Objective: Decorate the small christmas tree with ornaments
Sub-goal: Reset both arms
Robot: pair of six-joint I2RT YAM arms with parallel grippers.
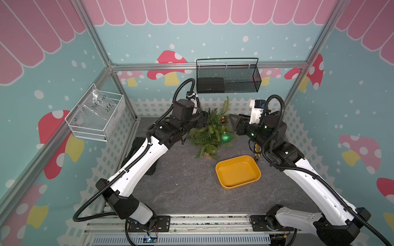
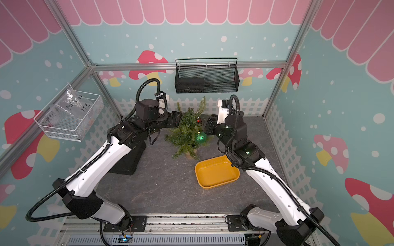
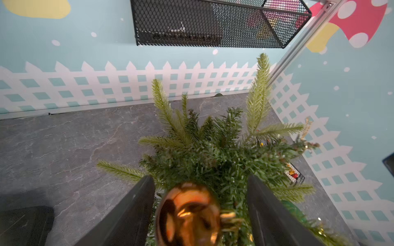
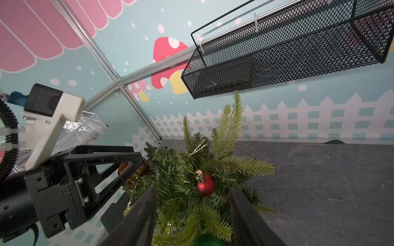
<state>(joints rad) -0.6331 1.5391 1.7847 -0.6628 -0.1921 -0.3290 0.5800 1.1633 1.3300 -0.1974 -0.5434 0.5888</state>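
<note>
**Left fingers** (image 3: 132, 208): spread wider than the copper-orange ornament (image 3: 187, 215), which sits between them with no visible pinch. They are pushed into the small christmas tree (image 1: 210, 132) from the left.

**Right fingers** (image 4: 140, 217): partly open and empty, straddling branch tips on the opposite side. They stop just short of the red ornament (image 4: 205, 184), which hangs high in the foliage.

**Green ornament** (image 1: 225, 137): hangs lower, toward the right arm.

**Surroundings:** the tree stands toward the back of the desk (image 1: 187, 187). The left gripper hides the copper-orange ornament in both top views. A yellow tray (image 1: 236, 172) lies near the base, and a black mesh basket (image 1: 229, 78) hangs on the rear wall.
</note>
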